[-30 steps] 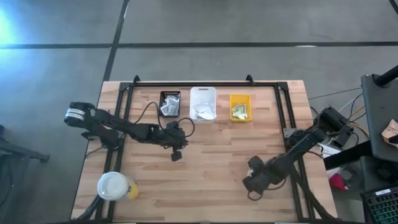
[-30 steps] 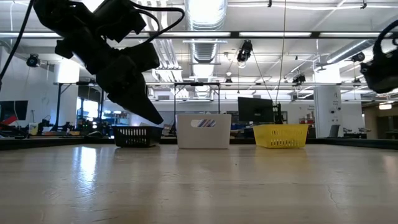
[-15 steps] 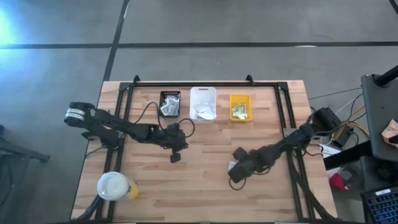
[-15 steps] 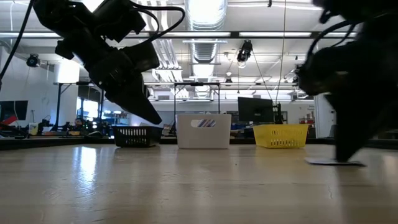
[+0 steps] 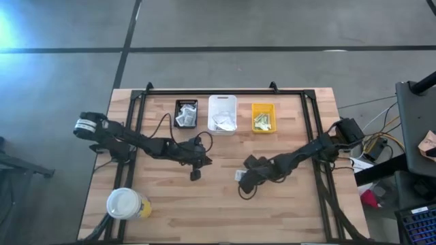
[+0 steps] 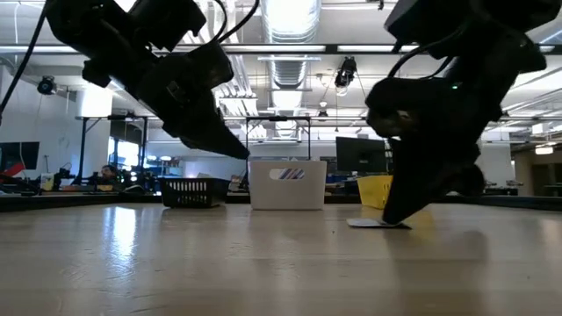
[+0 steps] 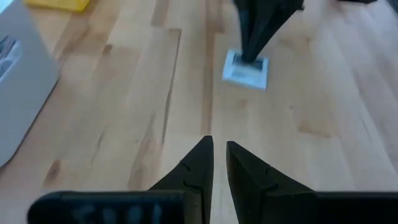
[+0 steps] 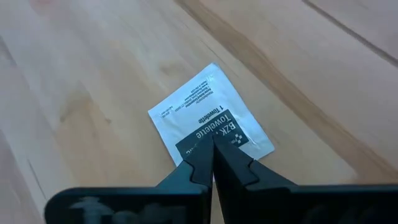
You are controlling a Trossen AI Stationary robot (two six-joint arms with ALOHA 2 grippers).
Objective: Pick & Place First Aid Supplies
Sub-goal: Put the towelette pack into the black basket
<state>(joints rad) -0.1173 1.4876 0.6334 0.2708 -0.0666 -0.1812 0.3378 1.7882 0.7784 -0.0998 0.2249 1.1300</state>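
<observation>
Table (image 5: 225, 211) – black bin (image 5: 185, 113), white bin (image 5: 222, 112), yellow bin (image 5: 262, 117) hold packets.

Bright ceiling lights (image 6: 290, 22) backlit the low view, silhouetting both arms; glare whitened the floor (image 5: 10, 27) at upper left.

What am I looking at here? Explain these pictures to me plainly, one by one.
This is a robot with two dark jointed arms at a wooden table. One picture looks straight down, one looks level across the tabletop, and two come from cameras on the wrists. At the far edge stand a small black bin, a small white bin and a small yellow bin, all holding paper packets. A large white-lidded cup stands near the front left corner. The right hand is shut, its tips touching a flat white square towelette packet lying on the wood mid-table. The left hand hangs nearby, fingers narrowly parted, holding nothing.
</observation>
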